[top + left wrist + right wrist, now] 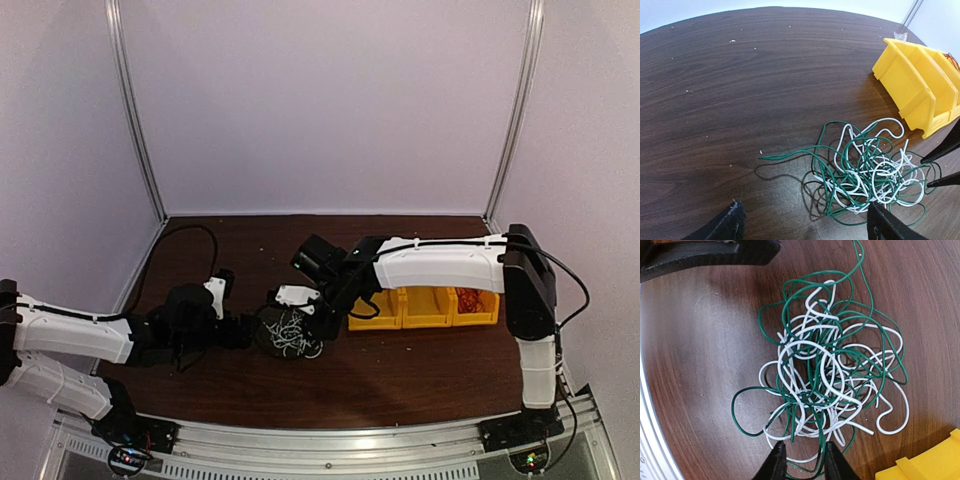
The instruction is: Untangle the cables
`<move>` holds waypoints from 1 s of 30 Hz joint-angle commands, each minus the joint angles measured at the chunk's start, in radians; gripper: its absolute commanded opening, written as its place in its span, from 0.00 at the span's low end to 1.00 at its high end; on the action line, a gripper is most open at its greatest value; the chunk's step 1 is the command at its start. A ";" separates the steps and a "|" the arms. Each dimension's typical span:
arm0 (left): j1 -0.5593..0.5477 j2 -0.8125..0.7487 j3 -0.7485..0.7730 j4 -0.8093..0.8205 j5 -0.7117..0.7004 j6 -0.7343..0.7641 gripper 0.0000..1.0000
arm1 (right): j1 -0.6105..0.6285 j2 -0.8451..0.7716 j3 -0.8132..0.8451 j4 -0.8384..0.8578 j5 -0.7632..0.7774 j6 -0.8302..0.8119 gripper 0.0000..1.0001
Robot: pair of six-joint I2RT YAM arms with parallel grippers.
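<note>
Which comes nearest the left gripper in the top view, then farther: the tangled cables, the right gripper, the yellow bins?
1. Tangled cables, just right of the left gripper.
2. Right gripper, at the cables' far side.
3. Yellow bins, farthest right.

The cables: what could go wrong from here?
1. The right hand straddles several green and white strands of the cables at once; pulling may tighten the knot.
2. The left hand is open and holds nothing, so the whole bundle may drag.
3. The yellow bins stand close; loops may snag them.
</note>
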 commanded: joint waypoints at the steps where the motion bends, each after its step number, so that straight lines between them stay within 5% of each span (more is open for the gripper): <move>1: 0.004 0.016 0.002 0.046 -0.005 -0.002 0.86 | 0.001 -0.038 0.015 -0.033 0.007 -0.001 0.24; 8: 0.004 0.036 0.009 0.057 0.003 0.014 0.86 | 0.001 -0.086 0.043 -0.043 0.047 -0.008 0.00; 23: 0.002 -0.205 -0.090 0.323 0.140 0.226 0.85 | -0.003 -0.263 0.364 -0.018 0.098 -0.130 0.00; 30: -0.023 -0.374 -0.085 0.339 0.167 0.272 0.85 | -0.005 -0.311 0.364 0.071 0.110 -0.147 0.00</move>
